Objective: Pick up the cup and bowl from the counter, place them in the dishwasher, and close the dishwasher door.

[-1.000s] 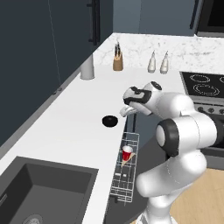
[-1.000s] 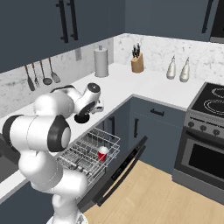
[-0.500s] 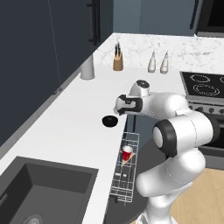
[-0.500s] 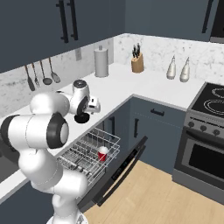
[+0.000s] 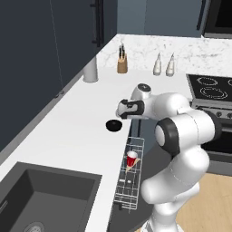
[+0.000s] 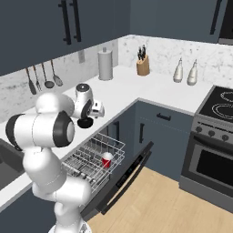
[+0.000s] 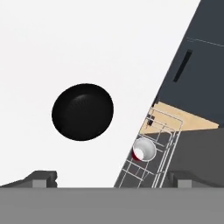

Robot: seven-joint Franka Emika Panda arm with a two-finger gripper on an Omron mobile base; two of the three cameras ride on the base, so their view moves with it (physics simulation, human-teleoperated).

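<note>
One black bowl (image 5: 114,125) sits on the white counter (image 5: 68,136) at mid-frame of the left base view, just left of the gripper (image 5: 121,110), whose jaws stand spread wide and empty above the counter edge. Lower centre, the red cup (image 5: 131,159) rests in the pulled-out dishwasher rack (image 5: 129,176), above the lowered dishwasher door (image 6: 123,179).

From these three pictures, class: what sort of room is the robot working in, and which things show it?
A home kitchen, rendered rather than real. Signs: a plain white counter with an inset sink, a stove with an oven below, and an open dishwasher with its wire rack pulled out.
</note>
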